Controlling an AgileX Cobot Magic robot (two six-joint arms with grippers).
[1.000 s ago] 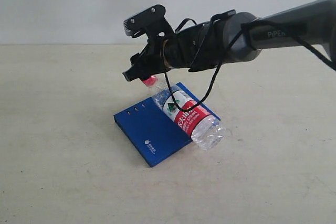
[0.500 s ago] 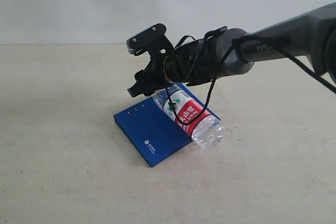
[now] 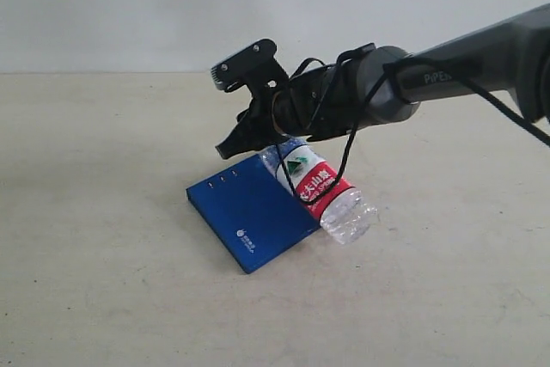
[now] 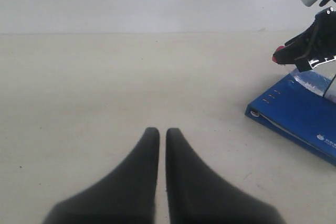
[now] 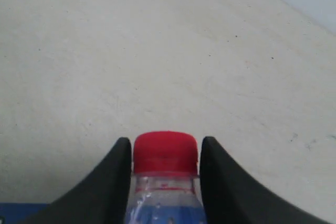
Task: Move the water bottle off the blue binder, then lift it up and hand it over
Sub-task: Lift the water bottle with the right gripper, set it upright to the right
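Note:
The water bottle [image 3: 314,183] lies tilted on the blue binder's [image 3: 249,210] right side, with its clear base hanging past the edge. My right gripper [image 3: 232,147] reaches across from the right and holds the bottle's neck end. In the right wrist view the two black fingers press on either side of the red cap [image 5: 166,153], right gripper [image 5: 164,146] shut on the bottle. My left gripper [image 4: 158,131] hovers over bare table with its fingers together and nothing between them. From there the binder [image 4: 296,114] lies off to the side.
The binder and bottle rest on a pale beige table [image 3: 103,281] with a white wall [image 3: 129,6] behind. The right arm [image 3: 447,62] and its looping black cable [image 3: 344,156] hang over the bottle.
The right gripper came down and forward over the bottle's cap and its fingers closed in on it. The bottle shifted slightly to the right on the binder.

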